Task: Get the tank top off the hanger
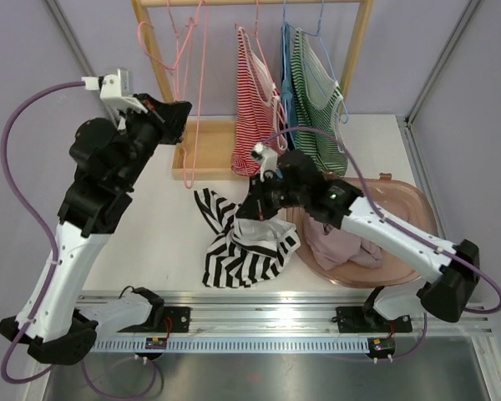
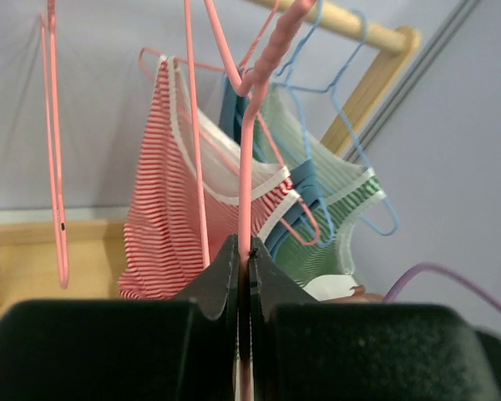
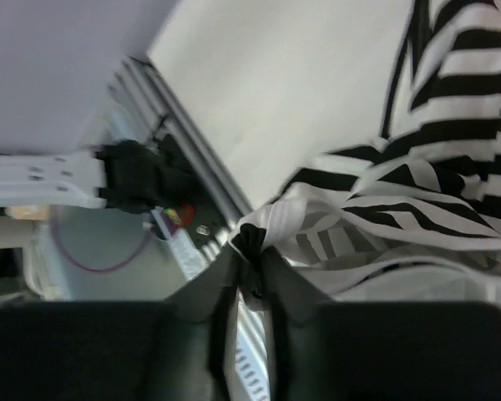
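Observation:
The black-and-white striped tank top (image 1: 242, 246) lies crumpled on the table in front of the rack, off any hanger. My right gripper (image 1: 255, 214) is shut on a bunched edge of it, and the right wrist view shows the fabric (image 3: 417, 167) pinched at the fingertips of that gripper (image 3: 252, 246). A bare pink hanger (image 1: 189, 125) hangs in the air by the rack's left side. My left gripper (image 1: 179, 114) is shut on its wire, and in the left wrist view the pink wire (image 2: 245, 167) runs up from between the closed jaws of the gripper (image 2: 244, 252).
On the wooden rack (image 1: 356, 42) hang a red-striped top (image 1: 252, 109), a blue one (image 1: 289, 75), a green-striped one (image 1: 317, 100) and another pink hanger (image 1: 154, 50). A pink tub (image 1: 417, 205) at right holds a pale garment (image 1: 338, 242). A metal rail runs along the table's near edge.

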`<move>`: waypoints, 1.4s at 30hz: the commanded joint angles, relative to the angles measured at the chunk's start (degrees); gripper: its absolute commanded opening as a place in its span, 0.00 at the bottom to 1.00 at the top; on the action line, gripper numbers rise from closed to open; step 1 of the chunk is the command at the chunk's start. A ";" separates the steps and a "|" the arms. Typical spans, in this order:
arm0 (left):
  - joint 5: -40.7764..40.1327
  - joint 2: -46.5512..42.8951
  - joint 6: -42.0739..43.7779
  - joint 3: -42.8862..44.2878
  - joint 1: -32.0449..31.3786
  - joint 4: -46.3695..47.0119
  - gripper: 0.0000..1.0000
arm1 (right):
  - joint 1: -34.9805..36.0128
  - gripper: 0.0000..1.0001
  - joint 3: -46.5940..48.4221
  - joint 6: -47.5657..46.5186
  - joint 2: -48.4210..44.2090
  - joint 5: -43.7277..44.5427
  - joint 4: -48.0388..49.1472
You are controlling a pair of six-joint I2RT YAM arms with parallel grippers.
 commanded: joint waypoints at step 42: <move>10.67 50.52 3.03 53.06 16.16 -16.55 0.00 | 3.92 0.99 -17.46 0.56 -2.70 11.36 5.58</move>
